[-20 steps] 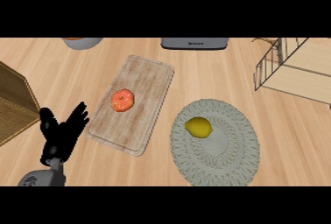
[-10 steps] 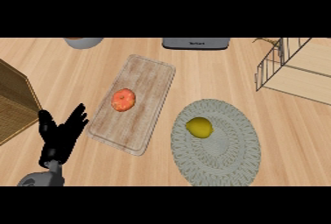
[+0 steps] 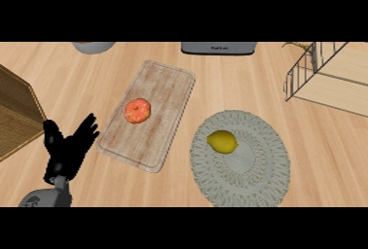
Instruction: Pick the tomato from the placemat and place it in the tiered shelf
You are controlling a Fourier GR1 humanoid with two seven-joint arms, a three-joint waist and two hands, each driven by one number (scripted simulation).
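An orange-red fruit (image 3: 137,110) lies on a long wooden board (image 3: 161,92) left of centre. A yellow tomato (image 3: 223,141) sits on the round grey woven placemat (image 3: 244,170) to the board's right. The tiered shelf (image 3: 327,73), a wire frame with pale wooden levels, stands at the upper right. My left hand (image 3: 66,153) shows at the lower left, open with fingers up, beside the board's near left edge and apart from the tomato. It holds nothing. My right hand is out of view.
A woven brown basket (image 3: 16,116) stands at the left edge, just above my left hand. A grey bowl (image 3: 93,46) and a grey appliance (image 3: 218,47) sit along the far edge. Bare wooden counter (image 3: 244,87) lies between the board and the shelf.
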